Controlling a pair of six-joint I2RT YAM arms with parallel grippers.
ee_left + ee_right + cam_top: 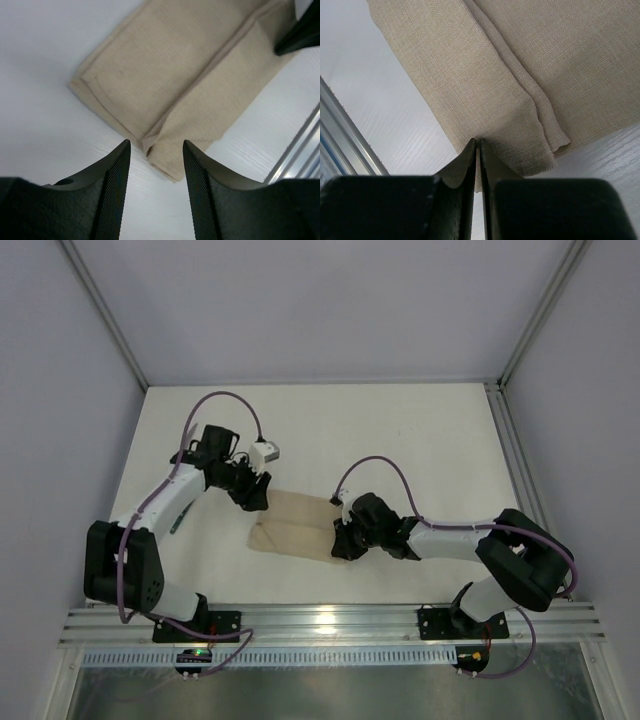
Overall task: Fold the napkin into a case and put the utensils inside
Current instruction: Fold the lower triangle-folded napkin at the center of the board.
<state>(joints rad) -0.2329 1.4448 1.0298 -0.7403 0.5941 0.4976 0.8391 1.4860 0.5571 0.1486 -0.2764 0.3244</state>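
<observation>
Folded napkin (295, 525) mid-frame on desk (420, 430); L gripper (155, 150) spread over its end, R gripper (478, 145) pinching its edge.

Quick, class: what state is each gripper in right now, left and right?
Left gripper: open, holding nothing.
Right gripper: closed, pinching the edge of the napkin.
</observation>
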